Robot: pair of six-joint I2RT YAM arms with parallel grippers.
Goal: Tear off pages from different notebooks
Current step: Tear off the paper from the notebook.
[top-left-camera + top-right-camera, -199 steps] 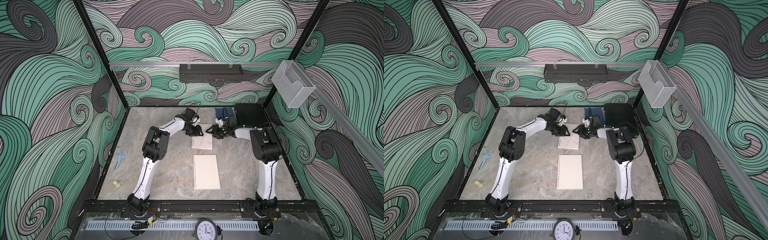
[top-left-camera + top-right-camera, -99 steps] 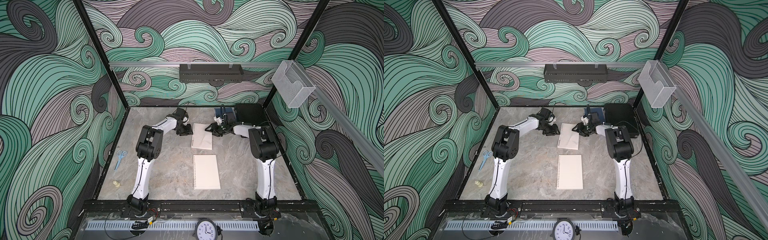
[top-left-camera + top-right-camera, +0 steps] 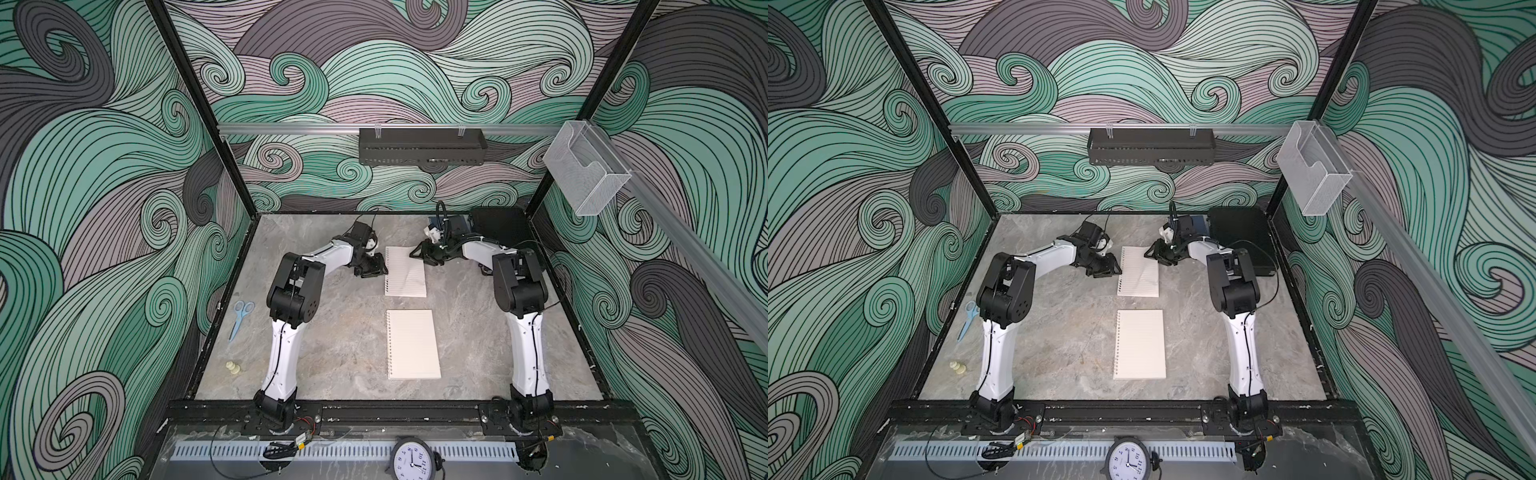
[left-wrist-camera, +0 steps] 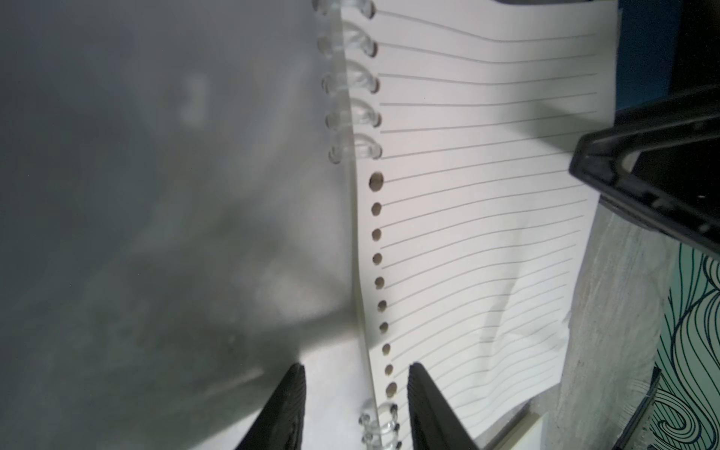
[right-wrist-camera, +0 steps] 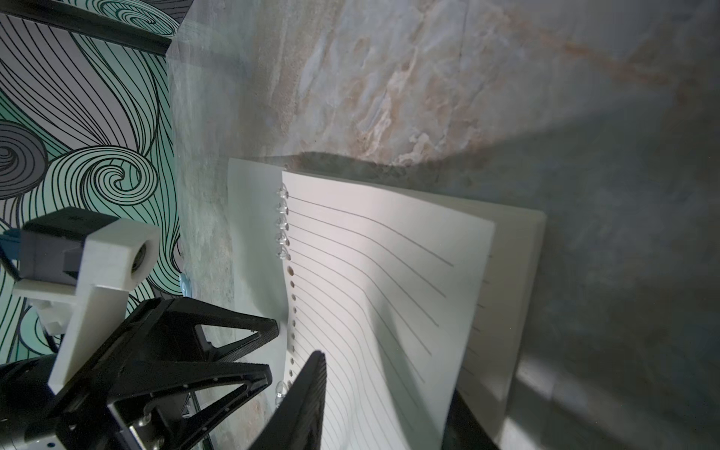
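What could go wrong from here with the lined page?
The lined page is hooked on several coils while its middle holes are free; pulling may rip it unevenly. The left end effector only straddles the binding, so the notebook could lift or slide.

The rear notebook (image 3: 405, 274) lies directly behind the front notebook (image 3: 412, 344), the case (image 3: 500, 226) at rear right, scissors (image 3: 240, 318) at left.

White-shelled left arm (image 3: 286, 349) and right arm (image 3: 528, 353), black joint housings, thin black cables, truss-cut black left pincer (image 5: 272, 348)
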